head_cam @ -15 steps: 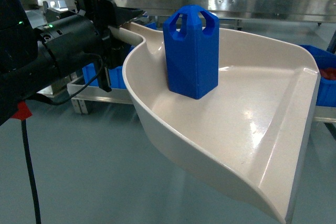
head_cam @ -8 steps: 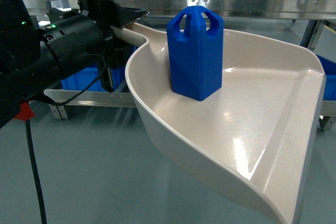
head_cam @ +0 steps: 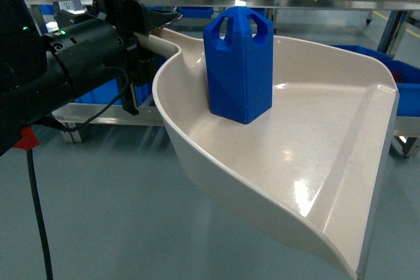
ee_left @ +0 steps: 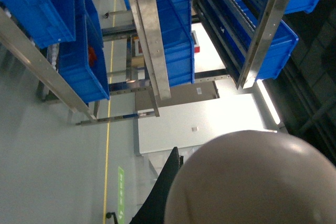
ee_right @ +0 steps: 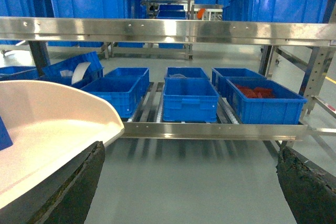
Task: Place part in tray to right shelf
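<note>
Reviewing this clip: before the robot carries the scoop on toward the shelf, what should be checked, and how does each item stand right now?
1. Part upright inside the tray: ok.
2. Part away from the tray's open front lip: ok, it stands near the handle end.
3. Left gripper clamped on the tray's handle: ok in the head view, though the contact is partly hidden.
4. Right gripper free: ok, its fingers are spread with nothing between them.
5. Right shelf ahead, with blue crates on its rollers: ok.
6. Free landing spot for the part: cannot tell.
</note>
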You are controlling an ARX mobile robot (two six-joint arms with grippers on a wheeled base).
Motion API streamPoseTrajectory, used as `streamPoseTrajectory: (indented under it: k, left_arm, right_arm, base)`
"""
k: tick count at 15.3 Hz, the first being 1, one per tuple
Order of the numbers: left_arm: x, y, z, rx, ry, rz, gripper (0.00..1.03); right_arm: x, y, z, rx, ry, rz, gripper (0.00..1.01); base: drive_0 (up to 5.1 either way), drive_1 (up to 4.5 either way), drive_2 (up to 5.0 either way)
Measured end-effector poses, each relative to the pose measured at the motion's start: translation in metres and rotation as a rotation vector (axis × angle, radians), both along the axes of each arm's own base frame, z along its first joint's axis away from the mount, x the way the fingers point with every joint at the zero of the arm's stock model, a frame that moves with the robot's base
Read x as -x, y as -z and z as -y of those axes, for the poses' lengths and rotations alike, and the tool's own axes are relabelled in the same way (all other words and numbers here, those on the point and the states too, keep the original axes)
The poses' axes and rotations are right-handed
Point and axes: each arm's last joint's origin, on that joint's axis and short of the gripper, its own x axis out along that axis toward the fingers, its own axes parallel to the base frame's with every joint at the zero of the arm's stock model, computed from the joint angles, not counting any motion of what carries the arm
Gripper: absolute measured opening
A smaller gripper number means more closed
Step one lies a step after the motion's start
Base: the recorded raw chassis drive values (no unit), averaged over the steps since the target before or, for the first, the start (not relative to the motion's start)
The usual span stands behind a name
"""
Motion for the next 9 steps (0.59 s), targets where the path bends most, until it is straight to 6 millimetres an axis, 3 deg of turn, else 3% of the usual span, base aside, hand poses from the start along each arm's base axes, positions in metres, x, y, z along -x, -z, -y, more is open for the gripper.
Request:
streamPoseTrajectory:
  k: [9]
  left_arm:
    - [0.0, -0.0001, 0.0, 0.0, 0.0, 0.001, 0.12]
  right_arm:
    - [0.0, 0.0001, 0.0, 0.0, 0.0, -0.001, 0.98]
  base:
    - [0.0, 0.0, 0.0]
